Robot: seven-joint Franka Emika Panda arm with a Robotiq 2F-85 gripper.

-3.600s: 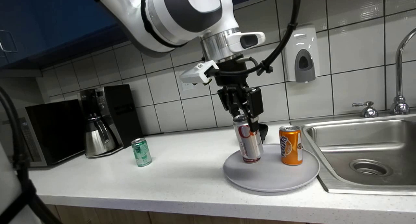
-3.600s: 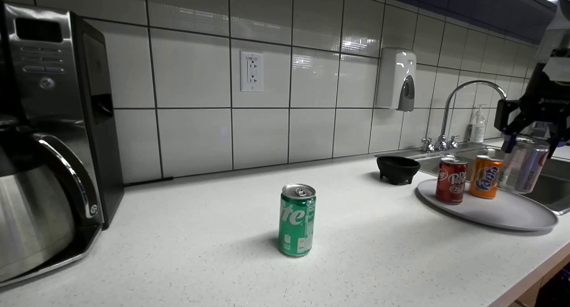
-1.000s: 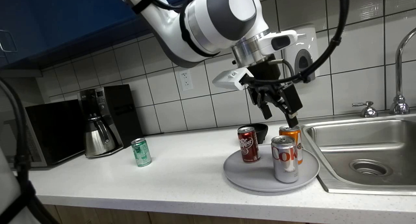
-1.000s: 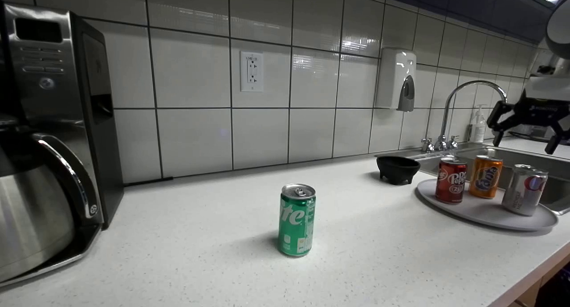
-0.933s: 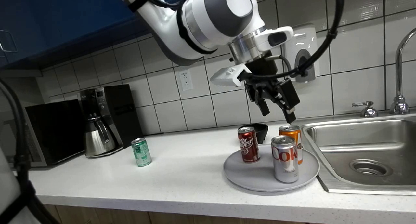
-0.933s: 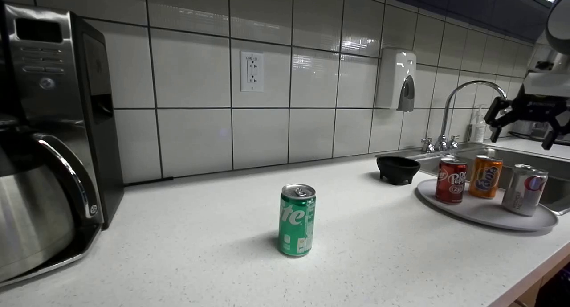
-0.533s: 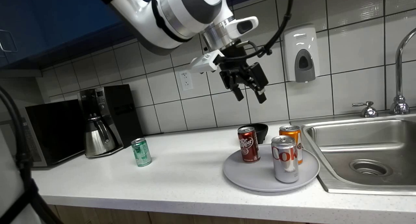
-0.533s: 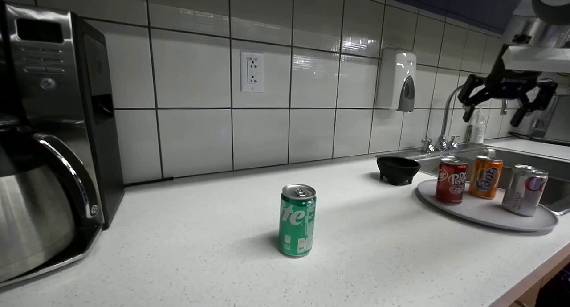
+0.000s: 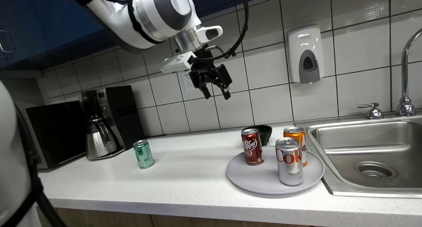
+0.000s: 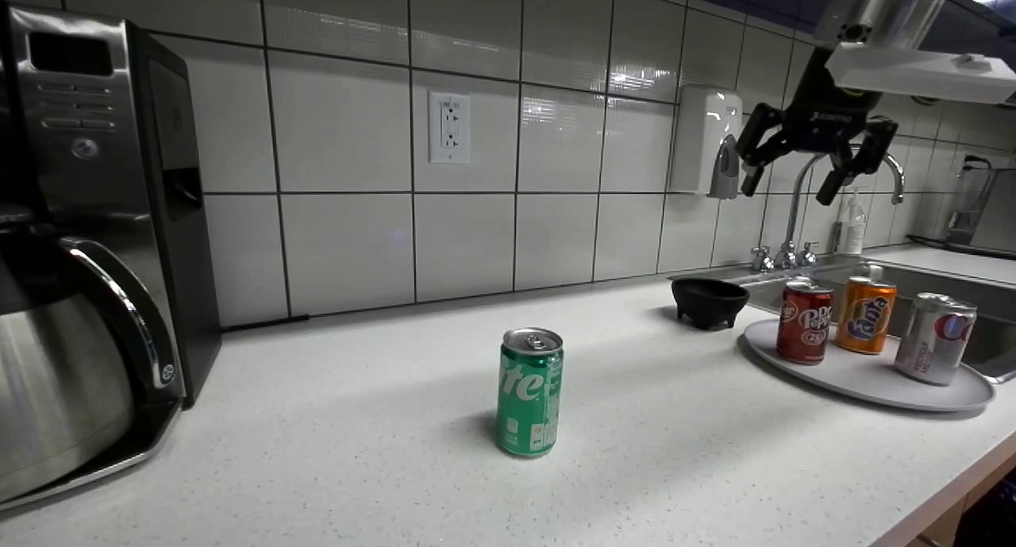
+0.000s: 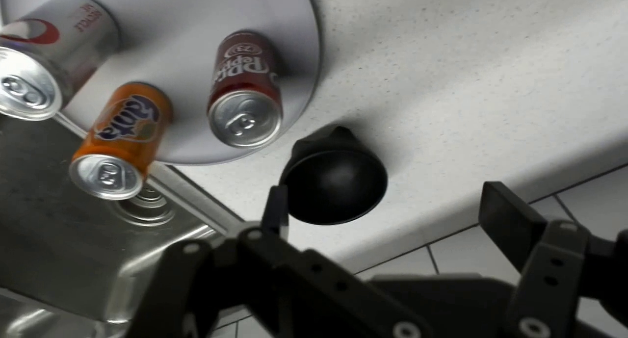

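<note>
the gripper [image 9: 217,95] hangs in the air above the counter [image 9: 184,184], touching nothing, its jaws spread wide; in the wrist view a broad gap shows between the fingers [image 11: 508,222], so it has hold of nothing. three cans stand upright on the round grey plate [image 9: 250,177]: the red dr pepper can [image 9: 252,148] toward one side, the silver coke can [image 9: 290,164] near the rim, and the orange fanta can [image 10: 866,317] between those two as an exterior view shows them. in the wrist view all three are apart from one another. judged from how they lie, the setting down of these three looks done: each stands on its own base and no finger touches any of them. the one can left off the plate is the green can [image 10: 529,392], upright on the counter, well apart from the plate in both exterior views, with nothing touching it. so three of the four cans are on the plate, one is not, and none is caught midway. a black bowl [image 11: 338,186] stands on the counter near the plate, behind the red dr pepper can in an exterior view; it lies well below the gripper. the steel sink [image 9: 362,151] lies just beside the plate, and a coffee maker [image 9: 123,111] stands past the green can.
</note>
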